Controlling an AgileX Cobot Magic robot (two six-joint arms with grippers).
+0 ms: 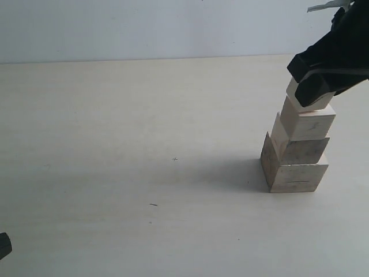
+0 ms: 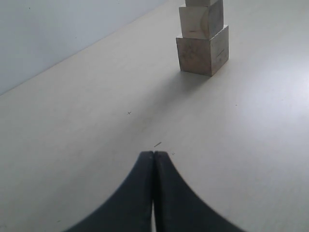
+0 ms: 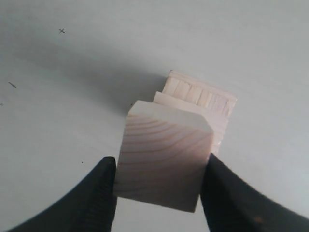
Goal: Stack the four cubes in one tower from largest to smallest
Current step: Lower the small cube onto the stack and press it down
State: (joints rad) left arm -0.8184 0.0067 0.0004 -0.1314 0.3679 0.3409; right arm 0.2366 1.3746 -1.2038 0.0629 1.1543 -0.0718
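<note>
Tower (image 1: 297, 151): 4 pale wood cubes, stepped column, R side of table (image 1: 115, 144) in ext. view.
Base: largest cube (image 1: 294, 173), flat on table.
Top: smallest cube (image 1: 300, 103), on the 3rd cube, looks to be touching it.
R gripper (image 3: 161, 166): clamped on smallest cube, one finger on each side face, coming in from above-right.
L gripper (image 2: 153, 159): jaws pressed together, nothing held, high over table, well apart from tower.

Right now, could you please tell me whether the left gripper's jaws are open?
No, the left gripper is shut tight, its two sides touching along their length with nothing between them.
</note>
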